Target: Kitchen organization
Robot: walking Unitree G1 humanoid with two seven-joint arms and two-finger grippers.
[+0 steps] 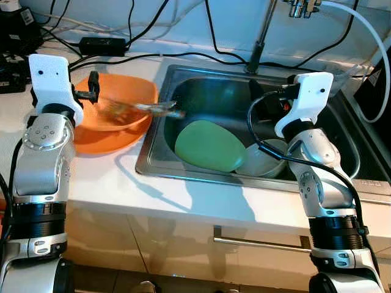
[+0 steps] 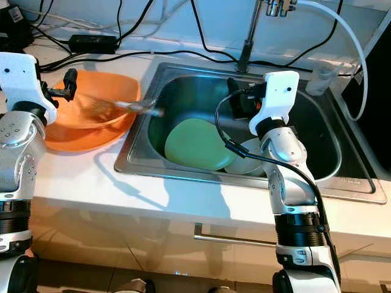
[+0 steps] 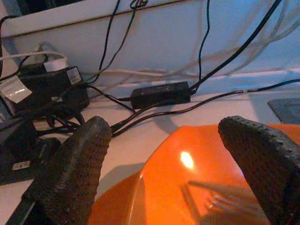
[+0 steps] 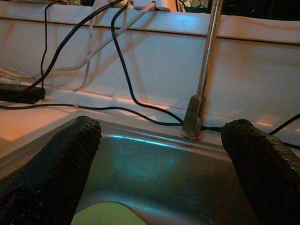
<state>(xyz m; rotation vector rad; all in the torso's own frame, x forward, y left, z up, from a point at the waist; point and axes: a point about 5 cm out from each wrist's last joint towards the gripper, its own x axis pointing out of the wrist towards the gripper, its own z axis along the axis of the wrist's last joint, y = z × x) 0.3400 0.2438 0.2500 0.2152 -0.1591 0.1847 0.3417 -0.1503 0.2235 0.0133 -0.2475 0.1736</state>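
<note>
No brand or readable writing can be made out; a white label on the black adapter [image 3: 40, 86] at the left of the left wrist view is too blurred to read.

An orange bowl [image 1: 113, 113] sits on the white counter [image 1: 104, 177] in the upper left of the left eye view, just beside the steel sink [image 1: 153, 155]. A metal utensil [image 1: 143, 108] lies in the bowl, its handle reaching over the rim toward the sink; the left wrist view shows what look like fork tines [image 3: 220, 201] inside it.

In the sink, at frame centre, a green plate [image 1: 209, 145] leans over a pale bowl [image 1: 263, 162] to its right. The tap [image 1: 259, 39] rises behind the basin, and black cables [image 1: 110, 58] trail along the counter's back edge.

The left gripper [image 3: 183, 159] hovers at the bowl's far-left rim, fingers apart and holding nothing. The right gripper [image 4: 164, 173] hangs over the sink's right half above the pale bowl, fingers spread wide and empty.
</note>
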